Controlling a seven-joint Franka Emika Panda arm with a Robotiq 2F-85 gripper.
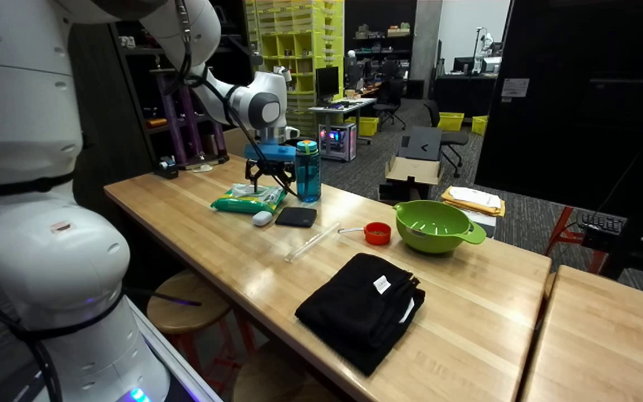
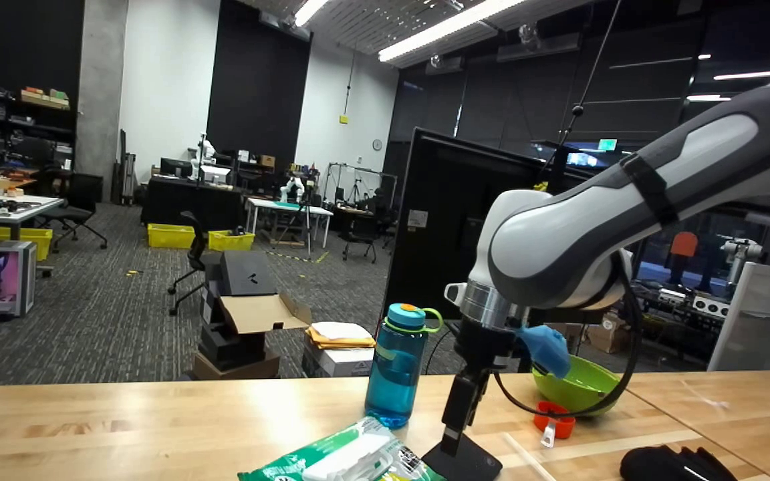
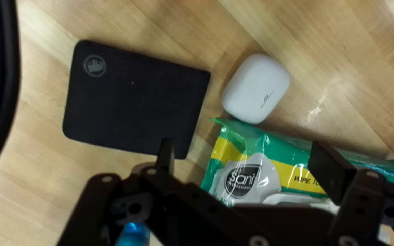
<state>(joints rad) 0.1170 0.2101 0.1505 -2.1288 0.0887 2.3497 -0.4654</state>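
- The claw points down with its fingers spread wide over the green wipes pack; whether they touch it, I cannot tell.
- The pack lies flat on the bench.
- Just beside it sit a white case and a black wallet.
- A blue bottle stands upright near the pack.
- Well apart: a red cup, a green bowl, a black cloth.
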